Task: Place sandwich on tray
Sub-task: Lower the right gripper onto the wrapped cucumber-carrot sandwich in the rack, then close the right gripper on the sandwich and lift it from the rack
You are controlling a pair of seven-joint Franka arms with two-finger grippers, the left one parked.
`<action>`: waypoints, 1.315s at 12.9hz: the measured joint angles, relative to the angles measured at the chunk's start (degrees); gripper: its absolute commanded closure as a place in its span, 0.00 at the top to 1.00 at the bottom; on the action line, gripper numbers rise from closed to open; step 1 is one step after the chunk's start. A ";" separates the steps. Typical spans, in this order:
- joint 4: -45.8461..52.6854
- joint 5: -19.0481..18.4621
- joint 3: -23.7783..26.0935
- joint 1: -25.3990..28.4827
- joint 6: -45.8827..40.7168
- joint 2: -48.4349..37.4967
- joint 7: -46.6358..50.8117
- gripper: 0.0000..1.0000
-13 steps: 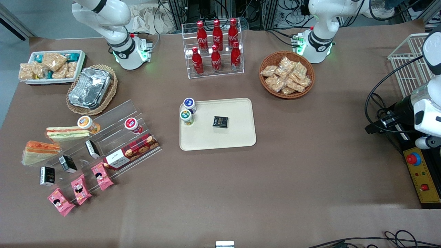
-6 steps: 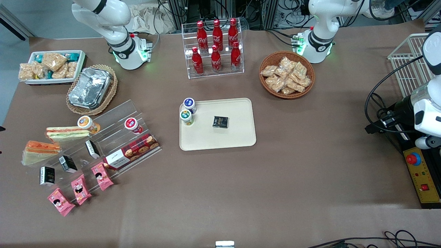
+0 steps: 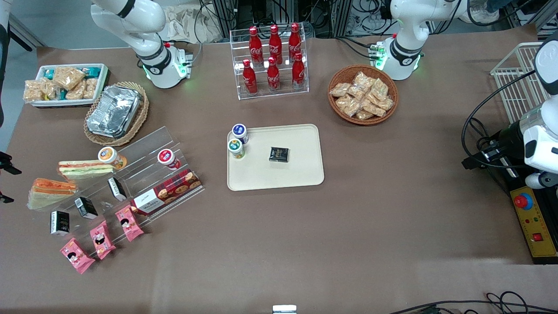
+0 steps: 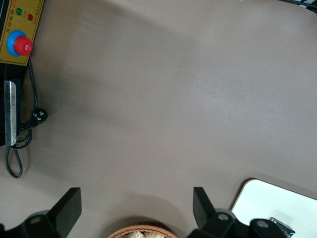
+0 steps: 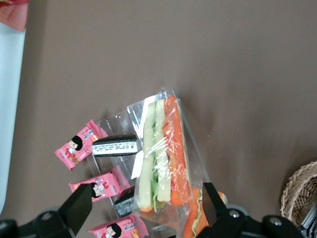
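Observation:
The sandwich point(image 3: 50, 190) is a clear-wrapped wedge with orange filling and pale bread. It lies at the working arm's end, on the acrylic rack. In the right wrist view the sandwich point(image 5: 164, 154) lies just ahead of the gap between my spread fingers. My gripper point(image 3: 5, 181) shows only at the frame edge in the front view, beside the sandwich. In the wrist view the gripper point(image 5: 146, 210) is open, empty and above the sandwich. The cream tray point(image 3: 301, 174) lies mid-table and holds two small cups and a black packet.
A flatter red-and-green sandwich point(image 3: 83, 168) lies beside the wedge. The acrylic rack point(image 3: 144, 174) holds cups, black boxes and a cookie box point(image 3: 166, 191), with pink packets point(image 3: 100, 239) near it. A foil container point(image 3: 114, 111), a snack tray point(image 3: 65, 84), cola bottles point(image 3: 272, 61) and a snack basket point(image 3: 362, 95) stand farther back.
My gripper's dark fingers have come into the front view at the edge beside the sandwich. Nothing on the table has moved.

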 measured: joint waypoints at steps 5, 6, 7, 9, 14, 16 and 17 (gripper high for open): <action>-2.61 1.61 0.45 0.30 5.79 3.25 2.51 0.99; -2.72 1.83 0.45 0.30 6.38 4.01 2.55 0.99; -2.78 1.88 0.45 0.30 6.84 4.53 2.55 0.99; -3.04 1.90 0.49 0.35 7.67 5.14 2.55 0.99; -3.75 1.91 0.60 0.47 8.45 5.82 2.55 0.94; -4.02 1.91 0.61 0.48 8.83 6.11 2.55 0.68; -4.22 1.91 0.65 0.58 9.14 6.16 2.55 0.47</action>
